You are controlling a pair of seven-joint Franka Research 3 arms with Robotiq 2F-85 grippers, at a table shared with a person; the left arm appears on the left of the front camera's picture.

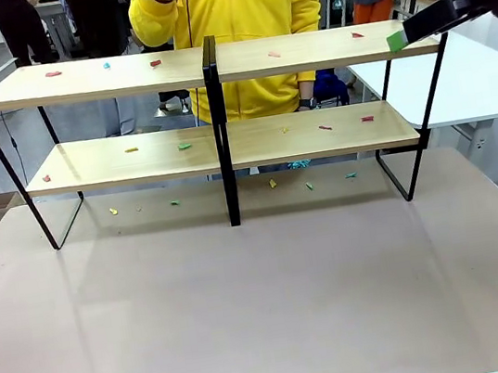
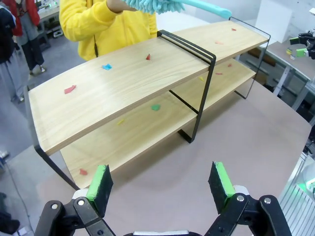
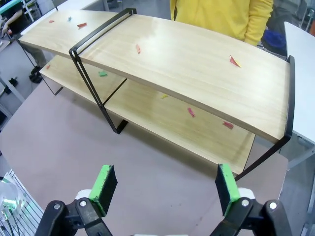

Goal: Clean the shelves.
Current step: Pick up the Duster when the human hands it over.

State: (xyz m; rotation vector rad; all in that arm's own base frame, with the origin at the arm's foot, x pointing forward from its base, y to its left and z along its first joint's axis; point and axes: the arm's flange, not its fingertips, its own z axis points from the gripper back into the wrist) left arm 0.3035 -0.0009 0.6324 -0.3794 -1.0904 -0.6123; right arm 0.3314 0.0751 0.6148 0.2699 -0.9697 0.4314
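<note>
Bearing scraps (image 1: 156, 62), the shelves (image 1: 323, 52) face left end effector (image 2: 160, 179) and right end effector (image 3: 165, 184) (both agape, empty).

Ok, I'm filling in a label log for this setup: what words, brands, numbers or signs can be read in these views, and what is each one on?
No text can be read in any view.
On the shelves: bare wood boards and black frame, no label.
On the left gripper and the right gripper: no marking on pads or fingers.
On the person's yellow top: no print.
</note>
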